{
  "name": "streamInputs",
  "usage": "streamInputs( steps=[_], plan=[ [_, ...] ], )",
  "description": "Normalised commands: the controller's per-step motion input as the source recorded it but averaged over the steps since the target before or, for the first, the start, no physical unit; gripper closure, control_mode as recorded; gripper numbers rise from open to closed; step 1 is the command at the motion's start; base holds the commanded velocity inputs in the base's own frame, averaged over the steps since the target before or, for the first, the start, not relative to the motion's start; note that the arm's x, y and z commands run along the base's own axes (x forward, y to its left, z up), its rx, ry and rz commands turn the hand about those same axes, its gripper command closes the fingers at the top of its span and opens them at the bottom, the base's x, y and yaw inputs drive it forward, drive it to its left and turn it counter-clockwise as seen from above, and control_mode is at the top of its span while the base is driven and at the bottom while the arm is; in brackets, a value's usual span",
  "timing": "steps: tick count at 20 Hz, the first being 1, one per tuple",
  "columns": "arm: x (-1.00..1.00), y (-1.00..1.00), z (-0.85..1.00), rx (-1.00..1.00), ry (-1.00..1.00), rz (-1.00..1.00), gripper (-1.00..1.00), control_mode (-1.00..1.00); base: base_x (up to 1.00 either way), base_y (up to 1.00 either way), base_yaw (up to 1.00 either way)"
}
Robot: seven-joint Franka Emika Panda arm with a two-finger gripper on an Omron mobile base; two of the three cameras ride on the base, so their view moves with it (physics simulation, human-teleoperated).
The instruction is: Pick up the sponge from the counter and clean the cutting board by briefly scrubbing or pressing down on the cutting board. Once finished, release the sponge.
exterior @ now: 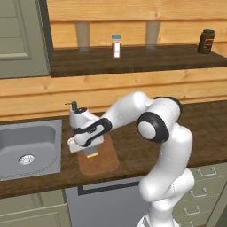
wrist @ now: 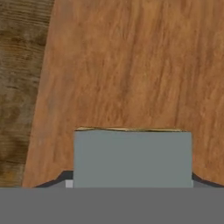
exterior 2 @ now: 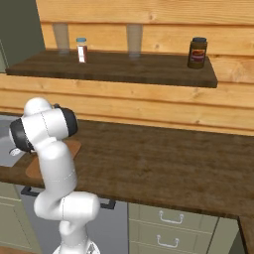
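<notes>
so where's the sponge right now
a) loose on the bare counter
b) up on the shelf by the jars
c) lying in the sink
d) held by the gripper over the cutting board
d: in the hand view the sponge sits between the gripper tips, with the cutting board behind it.

Two-finger gripper low over flat reddish-brown wooden cutting board, grey-blue and yellow rectangular sponge filling the gap between its tips. Board surface ahead of the tips bare in the hand view. Steel sink basin lies to one side of the pincer, small dark-topped pump bottle just behind it by the wall. Dark brown wood-grain counter beyond the board open. Dark wooden shelf overhangs well above
</notes>
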Motion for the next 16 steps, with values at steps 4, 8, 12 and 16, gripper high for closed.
streamInputs(
  steps=[4, 8, 12, 16],
  plan=[
    [0.00, 0.65, -0.03, 0.16, -0.15, 0.00, 1.00, -1.00, 0.00, 0.00, 0.00],
    [0.08, 0.51, -0.03, 0.01, -0.03, 0.00, 1.00, -1.00, 0.00, 0.00, 0.00],
    [0.54, 0.02, 0.00, 0.03, 0.00, 0.00, 1.00, -1.00, 0.00, 0.00, 0.00],
    [0.61, -0.21, 0.04, 0.07, 0.01, 0.00, 1.00, -1.00, 0.00, 0.00, 0.00]
  ],
)
